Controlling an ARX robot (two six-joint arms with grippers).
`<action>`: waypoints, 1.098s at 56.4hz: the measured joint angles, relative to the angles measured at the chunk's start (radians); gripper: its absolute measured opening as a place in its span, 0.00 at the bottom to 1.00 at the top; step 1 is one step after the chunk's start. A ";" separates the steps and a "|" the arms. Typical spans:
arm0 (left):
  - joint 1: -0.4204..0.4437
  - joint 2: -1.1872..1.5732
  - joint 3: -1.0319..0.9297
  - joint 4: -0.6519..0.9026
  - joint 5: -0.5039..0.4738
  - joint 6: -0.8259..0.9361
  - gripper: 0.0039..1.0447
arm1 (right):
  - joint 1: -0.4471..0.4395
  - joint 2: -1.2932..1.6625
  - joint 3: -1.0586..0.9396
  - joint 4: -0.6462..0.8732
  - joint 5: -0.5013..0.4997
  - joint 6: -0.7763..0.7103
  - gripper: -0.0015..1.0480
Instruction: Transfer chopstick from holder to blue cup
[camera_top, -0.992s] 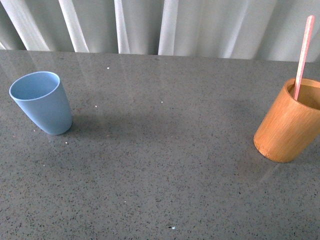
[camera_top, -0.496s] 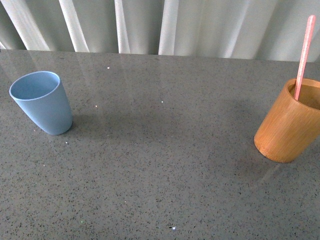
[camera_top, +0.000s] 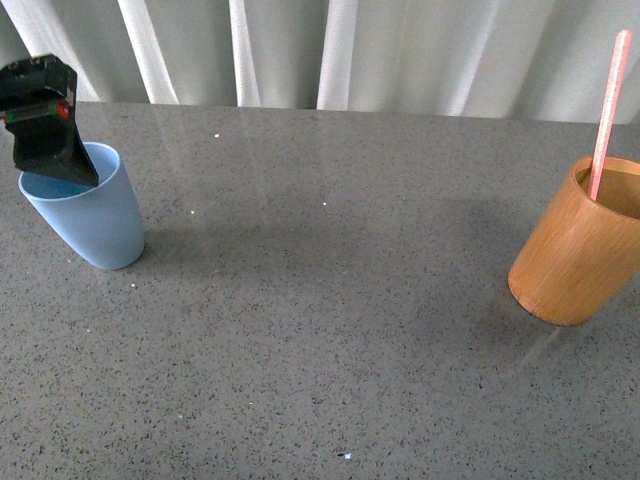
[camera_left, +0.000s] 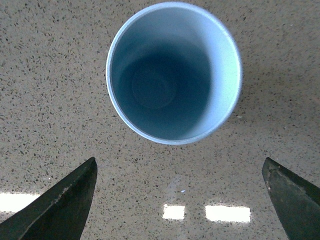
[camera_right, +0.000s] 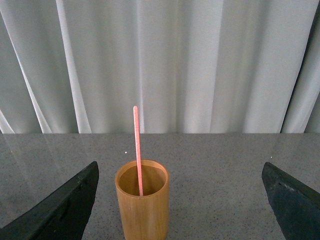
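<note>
A grey speckled counter (camera_top: 330, 330) is stretching across the whole front view, catching pale reflections of light. Behind its far edge a white pleated curtain (camera_top: 400, 50) is hanging in long folds.

The holder (camera_top: 570, 250), an orange-brown wooden cylinder with a thick rim, is standing upright near the right edge of the counter. The blue cup (camera_top: 95, 225) is standing upright well apart from it, far over on the left, with its mouth facing up. The left wrist view is looking straight down into it, and its inside is showing all the way to the round base.

The left hand (camera_left: 179, 164) is hovering above the blue cup with its two dark fingers spread wide, released and grasping nothing. In the front view one dark part of it is overlapping the cup's far left rim. The right hand (camera_right: 180, 167) is facing the holder from the near side, also released. Its fingers are spreading wider than the holder and touching neither it nor the stick.

The chopstick (camera_top: 606, 115), thin and pink, is standing in the holder with its lower end inside. It is rising well above the rim and leaning slightly.
</note>
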 joint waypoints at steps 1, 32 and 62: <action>0.000 0.005 0.001 0.002 -0.001 0.000 0.94 | 0.000 0.000 0.000 0.000 0.000 0.000 0.90; 0.026 0.079 0.117 -0.005 -0.016 0.001 0.94 | 0.000 0.000 0.000 0.000 0.000 0.000 0.90; 0.076 0.166 0.172 0.005 -0.055 0.035 0.94 | 0.000 0.000 0.000 0.000 0.000 0.000 0.90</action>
